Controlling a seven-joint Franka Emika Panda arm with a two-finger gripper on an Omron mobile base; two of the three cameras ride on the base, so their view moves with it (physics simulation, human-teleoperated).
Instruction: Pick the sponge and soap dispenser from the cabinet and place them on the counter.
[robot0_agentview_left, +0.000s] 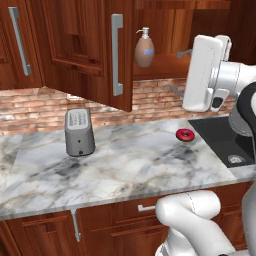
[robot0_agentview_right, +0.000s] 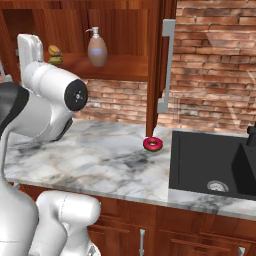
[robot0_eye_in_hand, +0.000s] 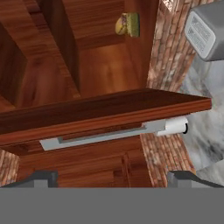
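Sponge (robot0_eye_in_hand: 128, 24): lying deep on the cabinet (robot0_agentview_left: 80, 45) shelf, well apart from the claw (robot0_eye_in_hand: 112, 177).
Soap dispenser (robot0_agentview_left: 144, 48): upright on that shelf.
Claw: open, empty; the door edge should be cleared first.

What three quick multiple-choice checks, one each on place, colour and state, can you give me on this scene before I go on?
1. Where is the soap dispenser?
A. on the counter
B. on the cabinet shelf
C. in the sink

2. What colour is the doughnut on the counter?
A. red
B. blue
C. white

3. How do the fingers stand?
A. shut on the sponge
B. shut on the door handle
C. open, holding nothing

Key:
1 B: the soap dispenser stands upright on the shelf of the open cabinet.
2 A: the doughnut is a red ring lying on the counter.
3 C: in the hand view the fingers stand wide apart with nothing between them.
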